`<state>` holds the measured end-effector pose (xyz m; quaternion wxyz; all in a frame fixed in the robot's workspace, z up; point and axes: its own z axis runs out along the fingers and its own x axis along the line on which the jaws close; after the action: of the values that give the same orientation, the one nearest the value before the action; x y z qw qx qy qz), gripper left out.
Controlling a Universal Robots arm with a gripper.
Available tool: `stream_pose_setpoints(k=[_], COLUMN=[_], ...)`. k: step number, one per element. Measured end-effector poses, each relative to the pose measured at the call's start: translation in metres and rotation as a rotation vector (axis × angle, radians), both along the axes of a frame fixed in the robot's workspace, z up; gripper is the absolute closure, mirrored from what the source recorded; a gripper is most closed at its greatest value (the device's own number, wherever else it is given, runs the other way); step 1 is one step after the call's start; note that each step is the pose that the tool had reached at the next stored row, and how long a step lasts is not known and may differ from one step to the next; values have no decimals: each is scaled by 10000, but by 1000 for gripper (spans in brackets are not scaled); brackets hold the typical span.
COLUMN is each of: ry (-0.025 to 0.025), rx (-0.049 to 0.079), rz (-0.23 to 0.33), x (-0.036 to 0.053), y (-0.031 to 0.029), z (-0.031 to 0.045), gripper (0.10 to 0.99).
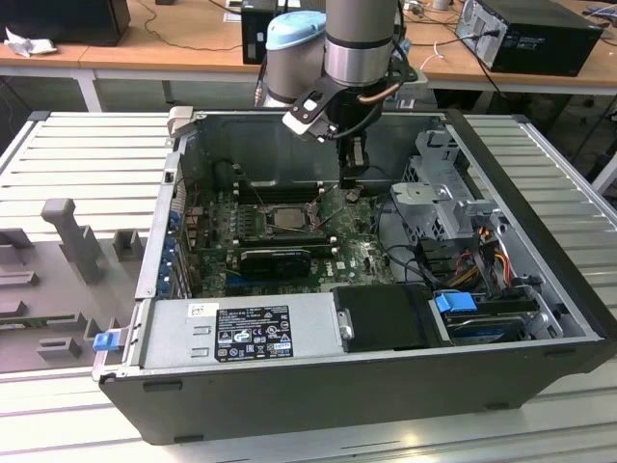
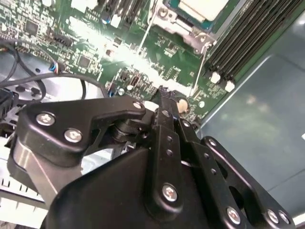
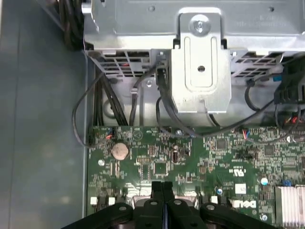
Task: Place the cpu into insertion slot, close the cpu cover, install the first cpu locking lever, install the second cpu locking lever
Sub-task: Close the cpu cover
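Slatted metal tabletop [image 1: 87,145] carries an open computer case [image 1: 386,395]. Tool [image 1: 349,189] hangs over the green motherboard [image 3: 200,157], fingers pressed together in both wrist views, gripping nothing. Cpu [image 1: 287,218] sits in the insertion slot [image 1: 253,224], near the tool on the exterior view's left, with the silvery cpu cover [image 2: 183,26] framing it.

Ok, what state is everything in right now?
computer case: side open, motherboard exposed.
cpu cover: down, framing the cpu.
cpu: lying flat, in place.
end effector: shut, tips at the motherboard beside the cpu cover.
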<state>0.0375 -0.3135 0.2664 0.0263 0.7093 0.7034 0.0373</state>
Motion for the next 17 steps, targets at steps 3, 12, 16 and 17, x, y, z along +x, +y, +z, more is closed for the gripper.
stream_pose_setpoints(k=[3, 12, 16, 17], ry=[4, 4, 295, 348], rx=[1, 0, -5, -6], rz=[0, 7, 10, 9], x=[58, 114, 123, 123], y=[1, -1, -6, -9], z=[-2, -138, -181, -192], gripper=[980, 980, 980, 980])
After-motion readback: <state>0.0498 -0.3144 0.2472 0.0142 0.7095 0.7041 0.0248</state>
